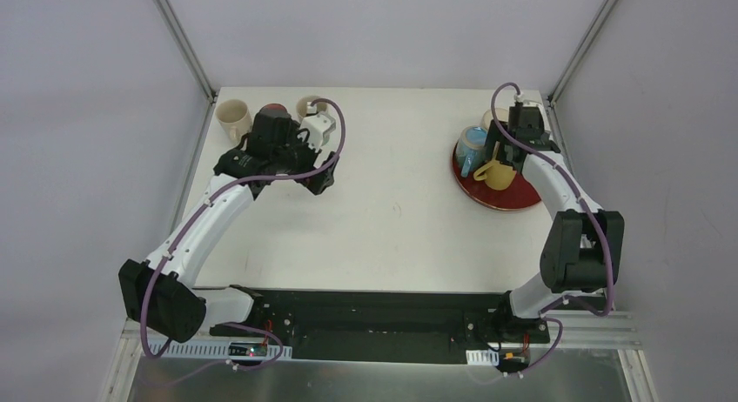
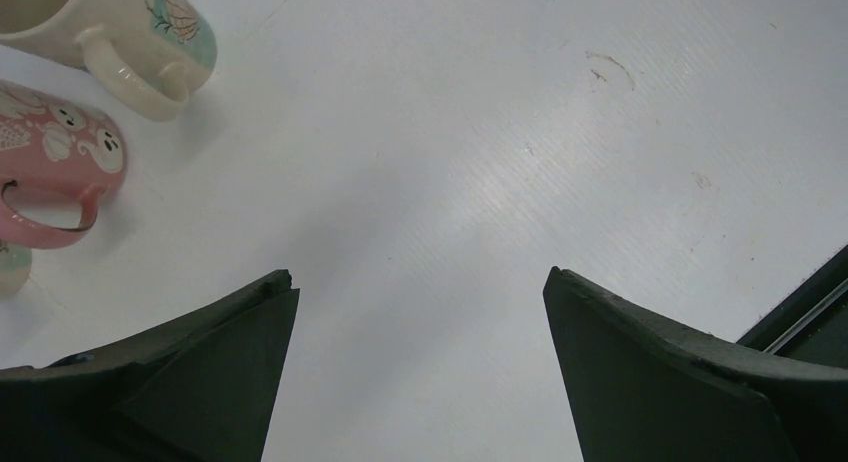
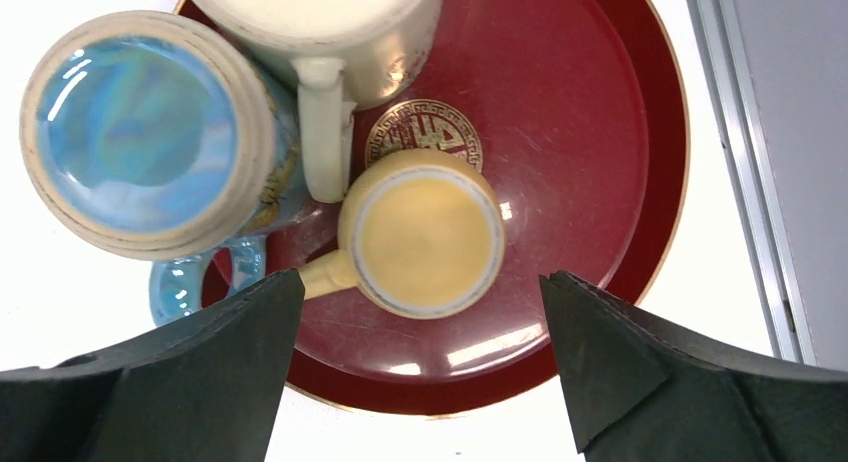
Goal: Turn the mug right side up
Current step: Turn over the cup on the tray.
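Three mugs stand on a red plate at the back right. A small yellow mug shows a flat yellow face inside a pale ring, so it looks bottom up. A blue mug and a cream mug stand beside it, touching. My right gripper is open and empty, hovering straight above the yellow mug; in the top view it hangs over the plate. My left gripper is open and empty above bare table, at the back left.
Back left, a cream mug with teal pattern and a pink ghost-patterned mug stand left of my left gripper. The top view shows a cream mug, a red one and another. The table's right edge rail runs beside the plate.
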Robot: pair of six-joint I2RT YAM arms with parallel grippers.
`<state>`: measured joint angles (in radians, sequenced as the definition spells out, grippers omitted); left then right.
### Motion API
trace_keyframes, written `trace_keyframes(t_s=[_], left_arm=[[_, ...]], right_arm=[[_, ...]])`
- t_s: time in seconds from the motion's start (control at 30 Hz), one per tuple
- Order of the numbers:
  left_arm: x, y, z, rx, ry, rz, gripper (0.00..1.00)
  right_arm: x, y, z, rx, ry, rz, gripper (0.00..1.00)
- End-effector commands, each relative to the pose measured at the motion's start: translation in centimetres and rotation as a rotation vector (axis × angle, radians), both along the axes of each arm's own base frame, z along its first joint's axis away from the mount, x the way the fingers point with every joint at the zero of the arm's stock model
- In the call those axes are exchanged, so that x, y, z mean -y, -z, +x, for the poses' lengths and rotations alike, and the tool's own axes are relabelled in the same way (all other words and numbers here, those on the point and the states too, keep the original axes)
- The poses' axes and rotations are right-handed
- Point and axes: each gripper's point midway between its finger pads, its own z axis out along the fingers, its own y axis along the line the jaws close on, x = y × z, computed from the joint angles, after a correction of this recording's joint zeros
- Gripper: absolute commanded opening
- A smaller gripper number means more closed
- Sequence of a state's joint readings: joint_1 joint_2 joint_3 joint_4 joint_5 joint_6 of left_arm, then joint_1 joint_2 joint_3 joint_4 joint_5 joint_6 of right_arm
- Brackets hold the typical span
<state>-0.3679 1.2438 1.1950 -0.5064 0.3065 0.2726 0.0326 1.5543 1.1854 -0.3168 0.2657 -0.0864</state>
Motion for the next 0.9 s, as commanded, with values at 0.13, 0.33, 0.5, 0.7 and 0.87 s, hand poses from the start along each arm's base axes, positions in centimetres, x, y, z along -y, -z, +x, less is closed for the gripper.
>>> trace_keyframes(t_s=[0.13,0.33,0.5,0.7,0.87], left_arm=[[3.5,1.2,0.3,-0.024,0.080,0.036,0.99],[5.1,1.3,1.0,-0.050,0.090,0.023,0.99],[5.8,2.2,1.5,-0.064,0.089,0.038,0.99],[8.3,2.3,3.6,-0.071,0.071,0.036,0.99],[11.8,2.2,6.6,-0.080,0.025,0.010,0.99]], right_arm=[[-0.1,-0.1,2.1,0.027,0.021,-0.069,0.98],[0.6,0.6,1.8,0.001,0.016,-0.116,0.99],[0.3,0.8,0.8,-0.028,-0.012,-0.112,0.98],[0.2,0.3,-1.1,-0.042,-0.049,-0.110,0.98],[1.2,0.4,-2.2,-0.063,-0.038,-0.124,0.98]])
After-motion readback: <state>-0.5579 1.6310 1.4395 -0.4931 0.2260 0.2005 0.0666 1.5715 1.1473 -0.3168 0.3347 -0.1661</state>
